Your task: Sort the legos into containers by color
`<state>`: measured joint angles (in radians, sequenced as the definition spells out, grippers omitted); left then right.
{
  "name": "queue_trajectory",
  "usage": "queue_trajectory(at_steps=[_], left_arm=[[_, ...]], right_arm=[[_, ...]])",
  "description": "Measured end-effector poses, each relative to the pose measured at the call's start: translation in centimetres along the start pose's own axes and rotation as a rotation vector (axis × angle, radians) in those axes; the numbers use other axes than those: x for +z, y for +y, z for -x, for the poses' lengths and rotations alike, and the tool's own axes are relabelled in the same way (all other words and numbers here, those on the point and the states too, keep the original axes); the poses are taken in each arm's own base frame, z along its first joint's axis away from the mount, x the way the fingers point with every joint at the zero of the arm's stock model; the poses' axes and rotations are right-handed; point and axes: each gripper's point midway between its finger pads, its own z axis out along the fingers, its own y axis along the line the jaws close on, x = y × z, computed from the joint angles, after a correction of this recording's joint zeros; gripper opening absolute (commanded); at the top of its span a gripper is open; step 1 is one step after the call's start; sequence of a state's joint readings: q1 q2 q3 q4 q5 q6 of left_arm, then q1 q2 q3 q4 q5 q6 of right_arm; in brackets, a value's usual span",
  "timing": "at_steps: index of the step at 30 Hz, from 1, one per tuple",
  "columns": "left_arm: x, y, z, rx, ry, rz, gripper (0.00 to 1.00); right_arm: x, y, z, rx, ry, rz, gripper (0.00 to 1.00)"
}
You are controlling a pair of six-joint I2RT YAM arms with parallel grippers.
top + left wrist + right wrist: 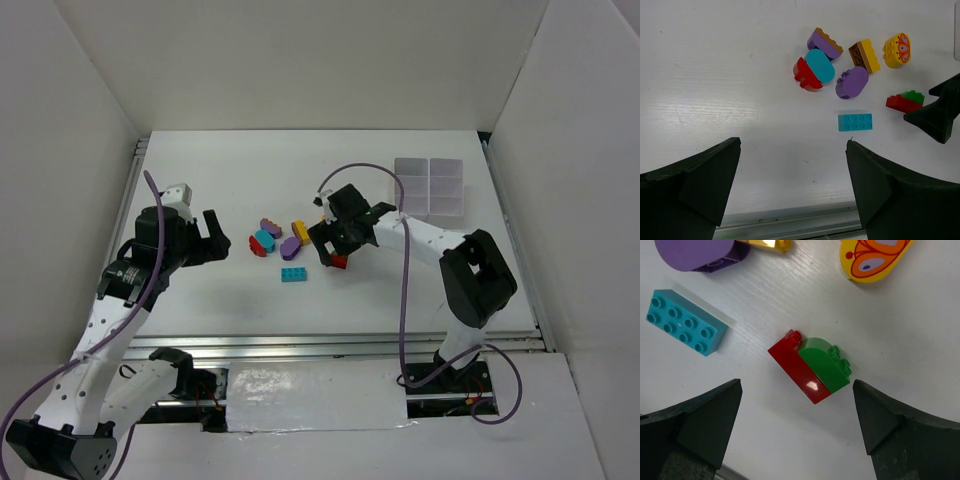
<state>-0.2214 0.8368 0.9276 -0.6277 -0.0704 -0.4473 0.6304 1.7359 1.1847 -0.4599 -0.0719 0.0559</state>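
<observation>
Your tray (430, 187) sits at the far right, and its cells are too small in view for you to read what is in them. Well left of it, the right gripper (796, 385) hangs spread wide over the red-green pair (810, 371). The left gripper (793, 145), farther left again, gapes too. That pair looks clipped together, so if you grab both, two colours land in one cell. The other legos (275, 240) lie side by side or apart, hiding none.

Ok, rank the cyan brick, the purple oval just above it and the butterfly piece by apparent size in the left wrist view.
Largest: purple oval and butterfly piece, about alike, so unranked.
Smallest: cyan brick, slightly.
</observation>
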Motion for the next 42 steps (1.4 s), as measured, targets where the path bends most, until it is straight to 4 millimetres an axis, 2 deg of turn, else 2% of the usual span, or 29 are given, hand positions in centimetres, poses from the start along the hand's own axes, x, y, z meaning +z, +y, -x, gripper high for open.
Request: queue_trajectory(at_steps=[6,10,19,27,30,31,32,34,39,41,42], left_arm=[[0.0,-0.2,0.0,0.000,0.003,-0.010,1.00],[0.0,-0.3,-0.1,0.000,0.006,-0.015,1.00],[0.0,-0.4,-0.2,0.001,0.010,-0.023,0.99],[0.1,-0.4,-0.2,0.001,0.014,-0.022,1.00],[0.1,-0.4,-0.2,0.001,0.013,-0.022,1.00],[0.0,-0.4,-0.2,0.001,0.012,-0.022,1.00],[0.0,-0.4,-0.2,0.001,0.012,-0.022,1.00],[0.0,-0.4,-0.2,0.001,0.011,-0.023,0.99],[0.1,-0.4,-0.2,0.001,0.012,-0.022,1.00],[0.1,-0.4,-0.2,0.001,0.014,-0.022,1.00],[0.1,-0.4,-0.2,0.000,0.015,-0.025,0.99]], right_arm=[[-0.7,-0.6,2.3,-0.144,-0.038,-0.007,1.00],[-0.2,-1.2,3.0,-0.194,-0.024,0.006,1.00],[0.6,-0.7,0.8,-0.203,0.042,0.086,0.97],[3.1,-1.1,-1.6,-0.182,0.140,0.085,0.92],[3.2,-1.1,-1.6,-0.173,0.138,0.078,0.70],[3.3,-1.1,-1.5,-0.167,0.132,0.070,0.52],[3.3,-1.2,-1.5,-0.165,0.124,0.065,0.45],[3.1,-1.0,-1.7,-0.140,0.112,0.052,0.34],[2.2,0.0,-2.3,-0.106,0.066,0.058,0.20],[1.7,0.6,-2.4,-0.089,0.044,0.070,0.10],[1.3,0.8,-2.3,-0.074,0.031,0.078,0.00]])
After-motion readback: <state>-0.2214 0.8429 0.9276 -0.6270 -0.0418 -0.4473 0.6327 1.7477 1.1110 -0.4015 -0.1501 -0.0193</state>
